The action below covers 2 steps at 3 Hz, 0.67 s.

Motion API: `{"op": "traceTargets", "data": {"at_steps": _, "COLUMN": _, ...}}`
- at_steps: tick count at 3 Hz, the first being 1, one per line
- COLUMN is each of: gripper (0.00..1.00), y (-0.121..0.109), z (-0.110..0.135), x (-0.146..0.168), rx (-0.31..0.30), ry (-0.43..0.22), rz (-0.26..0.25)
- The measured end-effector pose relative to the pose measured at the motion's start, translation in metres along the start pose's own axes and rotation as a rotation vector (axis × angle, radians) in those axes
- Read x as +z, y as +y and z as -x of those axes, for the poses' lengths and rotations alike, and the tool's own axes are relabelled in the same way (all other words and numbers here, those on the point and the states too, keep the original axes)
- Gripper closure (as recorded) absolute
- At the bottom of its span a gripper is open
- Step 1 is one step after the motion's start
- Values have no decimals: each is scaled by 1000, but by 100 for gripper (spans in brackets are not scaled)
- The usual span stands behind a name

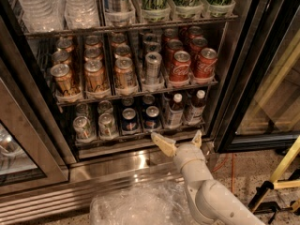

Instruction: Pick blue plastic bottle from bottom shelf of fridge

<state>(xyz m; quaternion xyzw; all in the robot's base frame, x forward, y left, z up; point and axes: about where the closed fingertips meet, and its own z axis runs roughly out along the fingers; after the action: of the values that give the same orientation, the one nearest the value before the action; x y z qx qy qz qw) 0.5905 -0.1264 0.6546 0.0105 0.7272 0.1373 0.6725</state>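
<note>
Two white-capped bottles with dark drink and pale labels stand at the right end of the bottom shelf. The nearer one to my gripper is the blue plastic bottle; its twin stands to its right. My gripper is open, its two tan fingers spread apart just below the shelf's front edge, under the left bottle. It holds nothing and touches no bottle. The fridge stands with its door open.
Silver cans and blue Pepsi cans fill the shelf's left lanes. The rack above holds gold cans and red Coca-Cola cans. The open glass door stands at right. Crumpled clear plastic lies on the floor below. A yellow pole leans at the right.
</note>
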Motion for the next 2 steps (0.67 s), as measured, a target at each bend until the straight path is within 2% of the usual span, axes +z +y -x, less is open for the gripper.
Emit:
{"op": "traceTargets", "data": {"at_steps": 1, "gripper": 9, "y": 0, "z": 0, "x": 0, "rx": 2, "ry": 1, "rz": 1}}
{"op": "traceTargets", "data": {"at_steps": 2, "gripper": 28, "y": -1, "z": -14, "x": 9, "rx": 16, "ry": -7, "rz": -32}}
